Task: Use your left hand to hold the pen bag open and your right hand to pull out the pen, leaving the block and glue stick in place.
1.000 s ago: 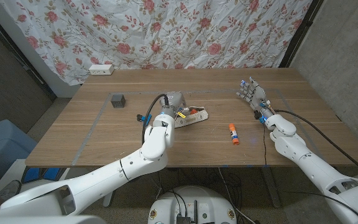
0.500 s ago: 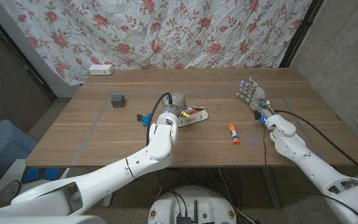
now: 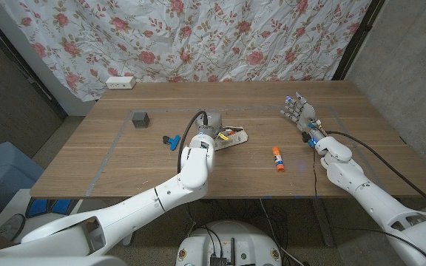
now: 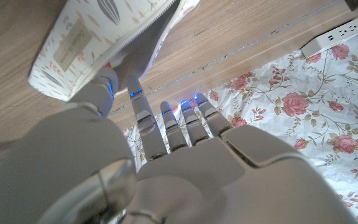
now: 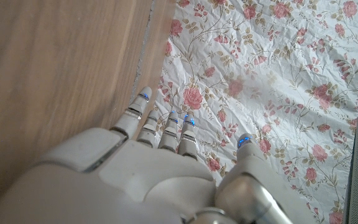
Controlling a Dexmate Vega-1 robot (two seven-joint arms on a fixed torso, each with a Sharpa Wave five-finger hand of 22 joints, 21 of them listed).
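Head view: left hand [image 3: 207, 124] at pen bag [image 3: 228, 137], grip unclear; right hand [image 3: 299, 111] spread, empty, far off. Pen not pulled.

White patterned pen bag [image 3: 228, 137]; rose-print backdrop [image 3: 198, 37].

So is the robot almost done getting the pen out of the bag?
Not yet. The left hand is at the pen bag, its fingers touching the bag's open end, so the holding step is under way. The right hand waits open, apart from the bag, holding nothing. Pulling out the pen is still left. The glue stick and block lie on the table.
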